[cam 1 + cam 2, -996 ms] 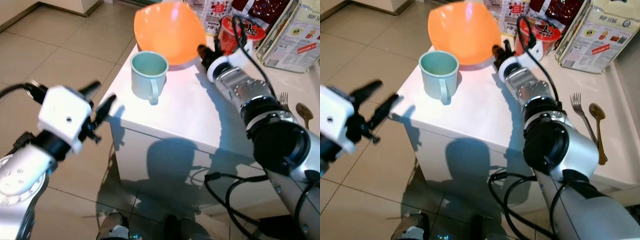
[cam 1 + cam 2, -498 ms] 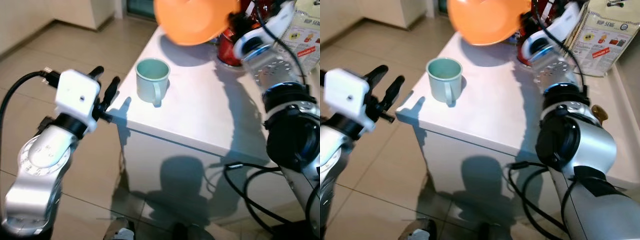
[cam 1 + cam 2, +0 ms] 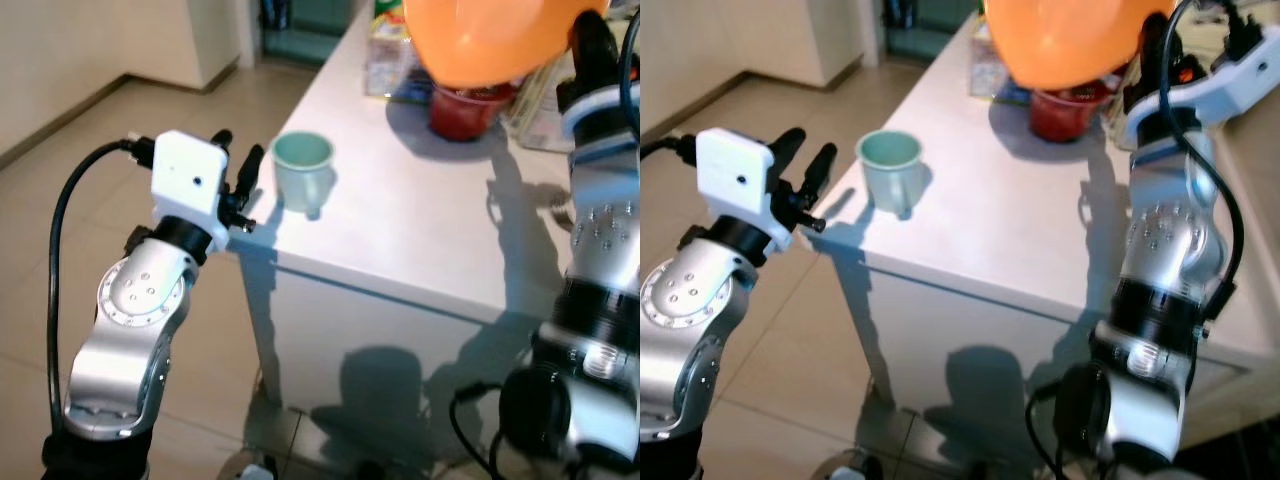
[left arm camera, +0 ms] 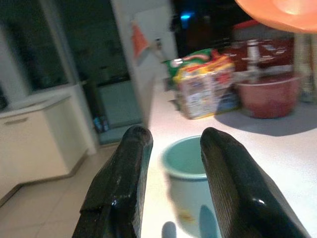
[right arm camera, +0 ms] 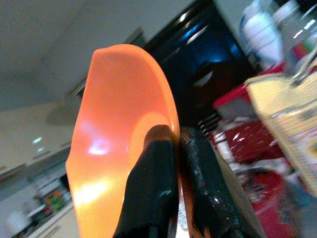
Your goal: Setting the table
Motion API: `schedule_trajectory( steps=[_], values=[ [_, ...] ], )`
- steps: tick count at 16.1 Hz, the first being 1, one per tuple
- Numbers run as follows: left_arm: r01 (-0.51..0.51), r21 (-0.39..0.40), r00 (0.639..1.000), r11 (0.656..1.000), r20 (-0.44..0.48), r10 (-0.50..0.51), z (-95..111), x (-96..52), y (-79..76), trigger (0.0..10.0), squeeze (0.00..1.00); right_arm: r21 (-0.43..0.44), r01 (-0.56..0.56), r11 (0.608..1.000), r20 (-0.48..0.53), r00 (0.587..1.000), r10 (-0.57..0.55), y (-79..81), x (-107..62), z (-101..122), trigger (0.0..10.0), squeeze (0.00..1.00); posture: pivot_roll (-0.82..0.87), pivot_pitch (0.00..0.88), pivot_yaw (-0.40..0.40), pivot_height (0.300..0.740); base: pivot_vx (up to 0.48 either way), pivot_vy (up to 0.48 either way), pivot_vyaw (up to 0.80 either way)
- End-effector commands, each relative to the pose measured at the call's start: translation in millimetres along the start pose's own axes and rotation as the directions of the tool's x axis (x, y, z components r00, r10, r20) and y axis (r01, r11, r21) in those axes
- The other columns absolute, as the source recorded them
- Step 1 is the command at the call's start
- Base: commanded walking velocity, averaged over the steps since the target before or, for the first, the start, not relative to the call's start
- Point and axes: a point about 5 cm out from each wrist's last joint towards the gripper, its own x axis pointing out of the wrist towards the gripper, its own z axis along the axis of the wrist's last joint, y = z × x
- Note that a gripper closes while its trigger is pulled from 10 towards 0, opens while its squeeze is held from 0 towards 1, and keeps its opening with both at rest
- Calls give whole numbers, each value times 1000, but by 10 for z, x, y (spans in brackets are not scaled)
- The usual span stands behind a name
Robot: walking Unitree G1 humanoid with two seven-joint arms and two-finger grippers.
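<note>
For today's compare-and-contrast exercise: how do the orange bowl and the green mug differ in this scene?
The orange bowl is held in the air, its rim pinched by the right gripper; the green mug stands upright on the white table. The bowl is wide, the mug narrower with a handle. Both are open vessels.

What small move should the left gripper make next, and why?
Probably ease forward toward the green mug: the left gripper is open and lined up with it but not touching, while the right gripper holds the orange bowl by its rim.
</note>
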Motion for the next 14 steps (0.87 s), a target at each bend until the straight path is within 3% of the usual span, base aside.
schedule_trajectory(
  steps=[1,4,6,10,12,14],
  values=[
    [35,8,999,999,1,-35,9,20,-45,10000,0,-6,-52,999,50,997,52,193,-72,124,10000,0,43,0,-4,740,-251,0,0],
    [60,-7,998,998,16,-60,16,80,-107,10000,0,-35,-50,998,32,998,51,340,-369,156,10000,0,23,0,11,740,-263,0,0],
    [73,-13,997,997,12,-73,5,82,-144,10000,0,-81,-37,996,-7,999,37,348,-481,110,10000,0,25,0,7,740,-266,0,0],
    [24,-65,999,998,-22,-25,-99,46,-139,10000,0,-291,6,957,-105,994,-38,196,-660,-79,10000,0,25,0,-11,740,-127,0,0],
    [-7,-100,999,995,-35,4,-172,24,-128,10000,0,-360,37,932,-115,990,-83,107,-732,-129,10000,0,25,0,-17,740,0,0,0],
    [-39,-86,997,996,-73,33,-297,11,-118,10000,0,-436,118,892,-103,978,-180,-39,-815,-163,10000,0,32,0,-18,740,0,0,0]
  ],
)
